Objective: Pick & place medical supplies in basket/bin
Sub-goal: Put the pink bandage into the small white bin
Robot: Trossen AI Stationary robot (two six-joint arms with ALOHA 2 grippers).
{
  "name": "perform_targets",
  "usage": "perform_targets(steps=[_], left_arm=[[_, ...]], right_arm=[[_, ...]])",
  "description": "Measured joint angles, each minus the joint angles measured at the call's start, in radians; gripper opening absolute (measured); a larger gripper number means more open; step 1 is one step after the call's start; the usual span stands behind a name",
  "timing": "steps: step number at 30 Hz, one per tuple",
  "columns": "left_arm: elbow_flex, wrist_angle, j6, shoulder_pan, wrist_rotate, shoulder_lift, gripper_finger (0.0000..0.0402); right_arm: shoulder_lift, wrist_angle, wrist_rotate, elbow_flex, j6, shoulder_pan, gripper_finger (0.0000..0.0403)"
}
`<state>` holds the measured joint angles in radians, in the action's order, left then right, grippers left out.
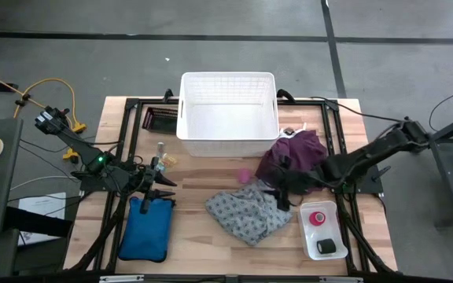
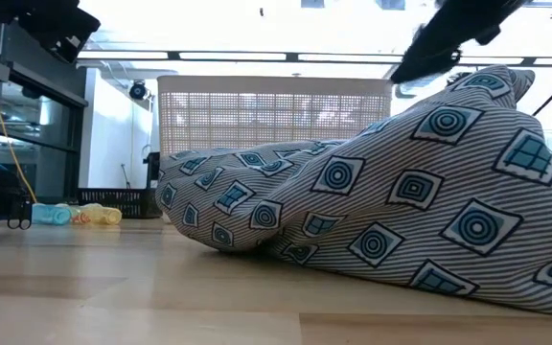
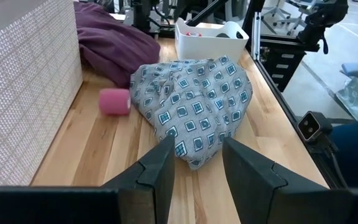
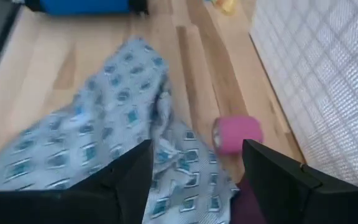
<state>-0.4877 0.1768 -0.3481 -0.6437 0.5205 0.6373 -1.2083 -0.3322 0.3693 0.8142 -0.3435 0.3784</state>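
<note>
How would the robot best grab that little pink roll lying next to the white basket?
The pink tape roll lies on its side on the table, between the white basket and the grey patterned cloth. Probably best to come straight down from above and pinch its two flat ends, since its curved side could roll away and the basket wall blocks one side.

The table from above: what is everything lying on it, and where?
White plastic mesh basket: one, white, far middle of the table.
Purple cloth: one, purple, just right of the basket.
Grey patterned cloth: one, grey with blue squares, near middle.
Pink tape roll: one, pink, between basket and grey cloth.
Small white tray: one, white, near right; holds a pale-centred red roll and a small black block.
Blue pouch: one, blue, near left.
Left gripper: jaws open, above the pouch's far end.
Right gripper: jaws open, at the grey cloth's right edge.
</note>
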Motion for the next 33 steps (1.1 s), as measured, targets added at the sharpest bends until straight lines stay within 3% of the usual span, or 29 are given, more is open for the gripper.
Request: perform_targets(steps=[5, 15, 33], left_arm=[[0.000, 0.000, 0.000, 0.000, 0.000, 0.000, 0.0128], [0.000, 0.000, 0.000, 0.000, 0.000, 0.000, 0.0128], [0.000, 0.001, 0.000, 0.000, 0.000, 0.000, 0.0128]], right_arm=[[0.025, -0.062, 0.059, 0.000, -0.002, 0.063, 0.0235], [0.025, -0.072, 0.062, 0.000, 0.000, 0.130, 0.0235], [0.025, -0.067, 0.074, 0.000, 0.000, 0.152, 0.0235]])
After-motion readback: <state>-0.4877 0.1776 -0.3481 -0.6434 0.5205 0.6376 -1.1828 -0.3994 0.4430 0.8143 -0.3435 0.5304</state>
